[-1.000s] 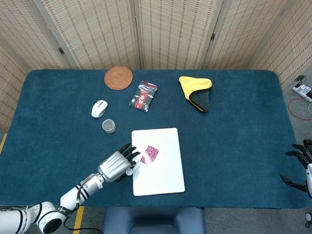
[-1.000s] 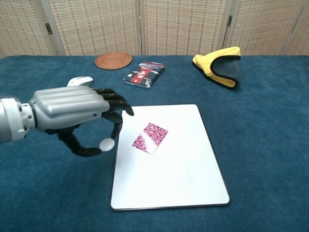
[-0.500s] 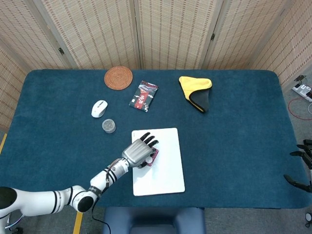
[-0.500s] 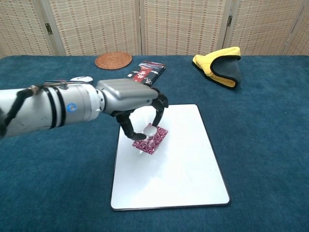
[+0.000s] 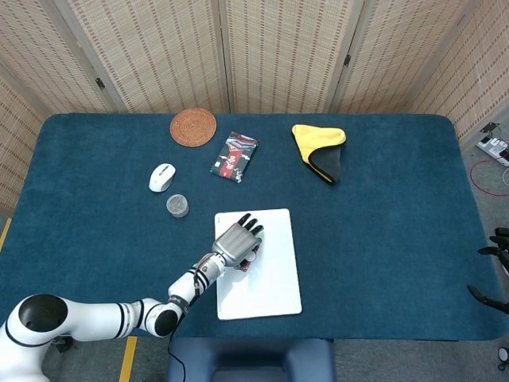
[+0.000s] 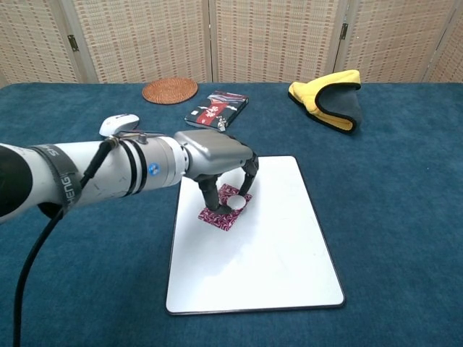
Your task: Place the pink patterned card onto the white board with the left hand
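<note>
The white board (image 5: 272, 280) (image 6: 269, 260) lies flat near the table's front edge. On its upper left part rests the pink patterned card (image 6: 216, 215), of which only a sliver (image 5: 247, 264) shows in the head view. My left hand (image 5: 237, 240) (image 6: 215, 152) is down over the card: its thumb and a finger have a small white round disc between them. The card still lies flat on the board. My right hand (image 5: 493, 273) hangs off the table's right edge with its fingers apart and nothing in it.
Behind the board are a round woven coaster (image 5: 193, 127), a white mouse (image 5: 162, 177), a small round tin (image 5: 177, 206), a dark patterned packet (image 5: 235, 157) and a yellow and grey cloth (image 5: 320, 149). A blue cloth covers the table.
My left hand has moved from the board's left edge forward and right onto the card, and its fingers have come down over it. The card has stayed in place.
</note>
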Action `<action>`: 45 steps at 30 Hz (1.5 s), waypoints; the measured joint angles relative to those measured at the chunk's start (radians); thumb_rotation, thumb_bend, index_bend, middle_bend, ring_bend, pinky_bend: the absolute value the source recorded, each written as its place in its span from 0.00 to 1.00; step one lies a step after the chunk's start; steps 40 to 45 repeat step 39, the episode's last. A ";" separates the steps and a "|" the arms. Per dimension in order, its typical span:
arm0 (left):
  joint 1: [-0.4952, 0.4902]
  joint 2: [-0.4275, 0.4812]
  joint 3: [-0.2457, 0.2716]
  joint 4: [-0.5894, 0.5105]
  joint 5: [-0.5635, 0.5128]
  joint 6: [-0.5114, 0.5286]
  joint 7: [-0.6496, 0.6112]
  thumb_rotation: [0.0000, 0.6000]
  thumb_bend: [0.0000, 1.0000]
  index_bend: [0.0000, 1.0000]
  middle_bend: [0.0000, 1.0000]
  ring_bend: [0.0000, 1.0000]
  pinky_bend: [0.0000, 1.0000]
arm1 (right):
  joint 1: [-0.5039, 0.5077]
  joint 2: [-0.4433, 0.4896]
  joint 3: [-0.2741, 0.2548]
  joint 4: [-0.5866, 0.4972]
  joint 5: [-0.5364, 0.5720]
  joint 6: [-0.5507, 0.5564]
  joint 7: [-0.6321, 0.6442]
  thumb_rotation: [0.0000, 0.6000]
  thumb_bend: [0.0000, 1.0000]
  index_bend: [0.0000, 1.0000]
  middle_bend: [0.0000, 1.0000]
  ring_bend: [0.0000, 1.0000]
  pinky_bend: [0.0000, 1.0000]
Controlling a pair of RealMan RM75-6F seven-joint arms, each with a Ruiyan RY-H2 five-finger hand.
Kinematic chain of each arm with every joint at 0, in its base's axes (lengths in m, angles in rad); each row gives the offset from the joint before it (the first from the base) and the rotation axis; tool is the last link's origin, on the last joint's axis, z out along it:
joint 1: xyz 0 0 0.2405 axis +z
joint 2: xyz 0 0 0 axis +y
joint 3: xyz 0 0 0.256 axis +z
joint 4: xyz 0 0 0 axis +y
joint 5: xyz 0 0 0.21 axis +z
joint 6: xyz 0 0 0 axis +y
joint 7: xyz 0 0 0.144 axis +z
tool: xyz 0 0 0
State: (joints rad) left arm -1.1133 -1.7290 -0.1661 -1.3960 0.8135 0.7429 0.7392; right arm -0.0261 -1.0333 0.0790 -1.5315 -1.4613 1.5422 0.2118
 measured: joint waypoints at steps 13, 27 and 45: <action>0.067 0.108 -0.003 -0.149 0.047 0.132 -0.114 1.00 0.36 0.11 0.12 0.04 0.00 | -0.004 0.008 -0.001 0.001 -0.019 0.016 0.008 1.00 0.04 0.35 0.23 0.22 0.03; 0.408 0.426 0.047 -0.368 0.263 0.553 -0.334 1.00 0.36 0.15 0.12 0.05 0.00 | 0.017 0.029 0.001 0.015 -0.031 -0.013 0.061 1.00 0.04 0.35 0.23 0.22 0.03; 0.713 0.521 0.170 -0.339 0.453 0.845 -0.437 1.00 0.36 0.17 0.12 0.06 0.00 | 0.060 0.045 -0.013 0.018 -0.061 -0.084 0.184 1.00 0.04 0.35 0.23 0.22 0.03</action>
